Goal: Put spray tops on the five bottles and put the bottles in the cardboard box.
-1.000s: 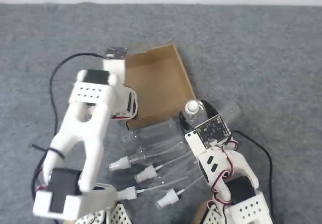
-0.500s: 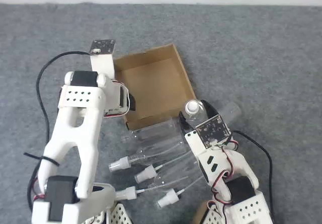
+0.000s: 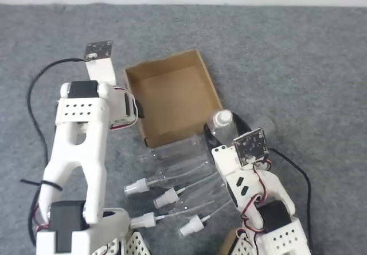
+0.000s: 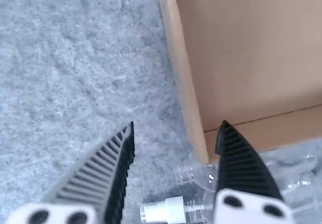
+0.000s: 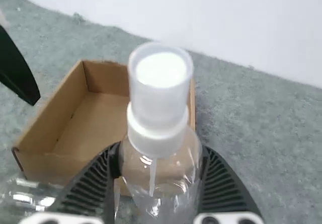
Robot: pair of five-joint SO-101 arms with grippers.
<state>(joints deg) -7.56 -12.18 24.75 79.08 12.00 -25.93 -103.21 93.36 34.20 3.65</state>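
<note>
The open cardboard box (image 3: 175, 91) sits mid-table, with nothing inside that I can see. My right gripper (image 3: 222, 133) is shut on a clear bottle (image 5: 159, 171) that stands upright and carries a white spray top (image 5: 160, 90), just off the box's (image 5: 95, 116) near right corner. My left gripper (image 4: 176, 128) hangs open over the carpet beside the box's left wall (image 4: 183, 88), nothing between its fingers. Several clear bottles (image 3: 178, 152) lie on their sides in front of the box. Several white spray tops (image 3: 135, 187) with dip tubes lie below them.
Grey carpet (image 3: 298, 60) covers the table, with free room right of and behind the box. A black cable (image 3: 43, 91) loops at the left. A bare bottle neck (image 4: 193, 173) and a spray top (image 4: 162, 211) lie under my left gripper.
The left arm has swung left off the box's far left corner, uncovering the box. The right gripper has tipped slightly with its bottle, staying in place.
</note>
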